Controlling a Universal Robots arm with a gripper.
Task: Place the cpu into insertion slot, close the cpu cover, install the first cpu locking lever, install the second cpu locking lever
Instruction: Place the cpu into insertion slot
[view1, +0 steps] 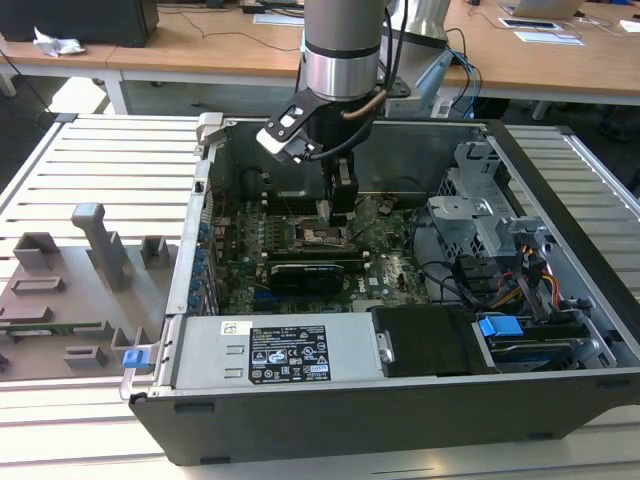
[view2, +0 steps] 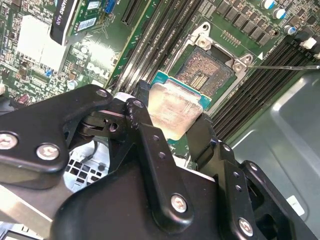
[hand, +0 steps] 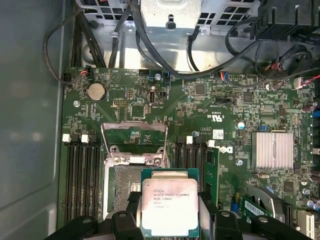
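**Item: the cpu** (hand: 170, 204). Flat square chip, silver-grey top up. It is clamped by two opposite edges in the end effector (view2: 172, 107), whose black fingers (view2: 150, 145) are closed onto it. It hangs just over the near edge of the slot, not lying flat inside it. Whether any edge touches the rim cannot be told.

**Item: the insertion slot** (hand: 122, 187). Square socket, silver rim, bare contact field exposed in both wrist views. Nothing is seated in it.

**Item: the cpu cover** (hand: 134, 125). Thin metal frame with a large window, swung up and back off the slot, so it stands open.

**Item: locking lever** (view2: 285, 67). One thin wire arm juts out sideways past the slot corner, apparently unlatched. The other lever cannot be made out.

**Surroundings.** Green motherboard (hand: 200, 110), with long black memory slots (hand: 82, 180) on both sides of the socket. The board lies inside an open computer case (view1: 400, 410). The case rests on a slatted bench (view1: 110, 150), and a grey fixture plate (view1: 90, 270) sits at the exterior view's left.

**Progress, as judged.** The chip is gripped and brought over the socket, and placing it appears to be the step in hand. All four steps remain to be done: seating the chip, closing the cover, and fastening each of the two levers.
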